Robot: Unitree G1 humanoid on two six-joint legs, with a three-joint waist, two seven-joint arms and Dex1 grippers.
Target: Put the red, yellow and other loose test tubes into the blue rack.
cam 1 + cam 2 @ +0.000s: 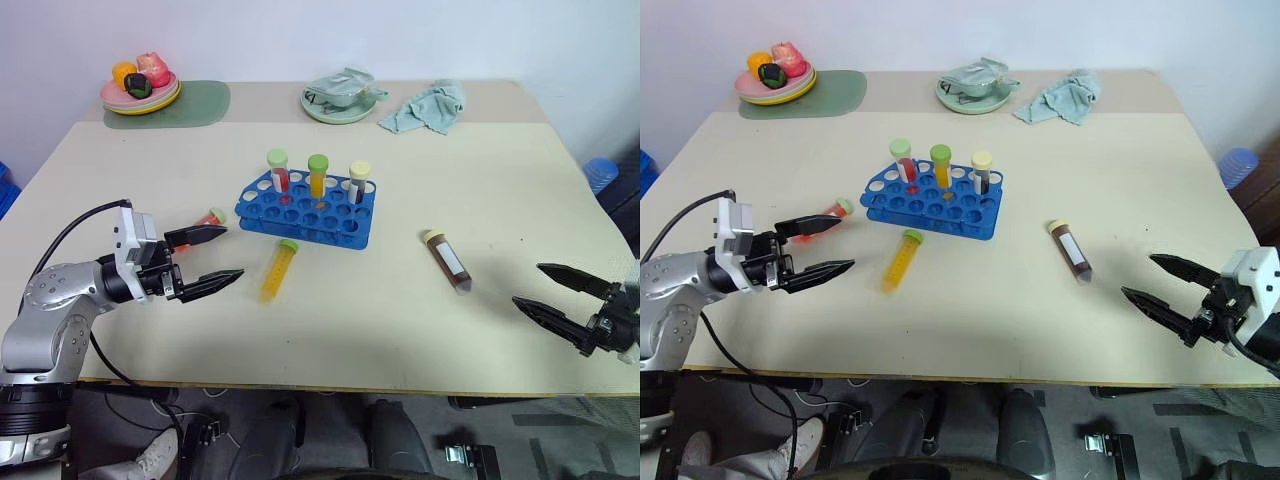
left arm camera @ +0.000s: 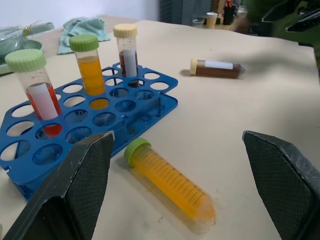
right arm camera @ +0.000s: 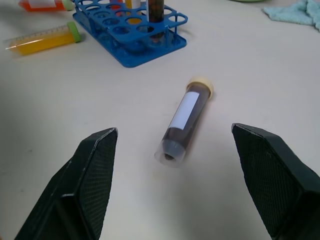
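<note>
Looking down from the head camera, you see the blue rack (image 1: 308, 210) mid-table with three capped tubes upright in its second row from the back — red, yellow and dark. A yellow tube (image 1: 277, 270) lies just in front of the rack, a red tube (image 1: 208, 218) beside its left end, and a brown tube (image 1: 447, 260) well to the right. Your left gripper (image 1: 210, 258) hovers with fingers spread near the red tube; your right gripper (image 1: 560, 294) hangs over the right side of the table, also spread and empty. Through the left wrist camera, the yellow tube (image 2: 169, 178) shows its graduation marks. Through the right wrist camera, the brown tube (image 3: 184, 121) shows a white label, bare tabletop all round it.
</note>
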